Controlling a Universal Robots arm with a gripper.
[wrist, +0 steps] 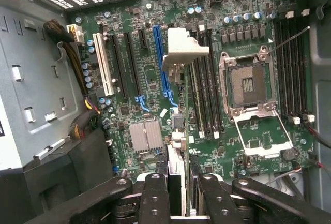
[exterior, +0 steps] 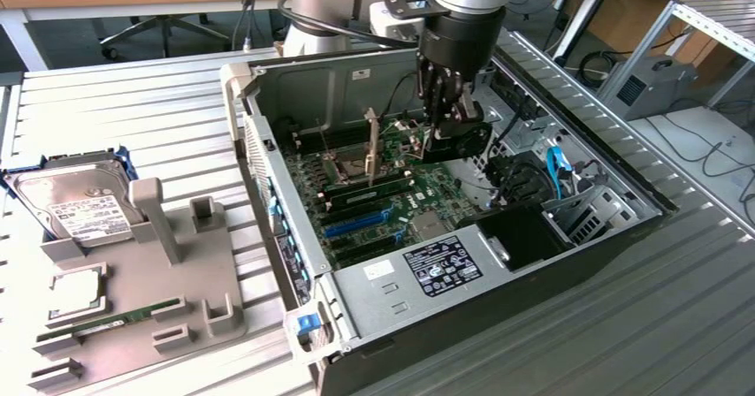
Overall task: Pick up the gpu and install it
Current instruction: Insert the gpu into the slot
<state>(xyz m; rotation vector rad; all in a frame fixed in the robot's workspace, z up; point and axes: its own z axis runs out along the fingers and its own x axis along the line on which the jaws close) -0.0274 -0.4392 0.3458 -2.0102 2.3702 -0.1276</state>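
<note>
My gripper reaches down into the open PC case and is shut on the gpu, whose black fan face shows below the fingers. In the wrist view the gpu is seen edge-on between my fingers, with its pale metal end bracket at the far end. The card hangs above the green motherboard, just beside the long blue slot and roughly parallel to it. I cannot tell whether its lower edge touches a slot.
The CPU socket lies open, its load plate standing upright. Cables and a black power supply fill the case's right in the exterior view. Outside, a grey holder carries a hard drive and a memory stick.
</note>
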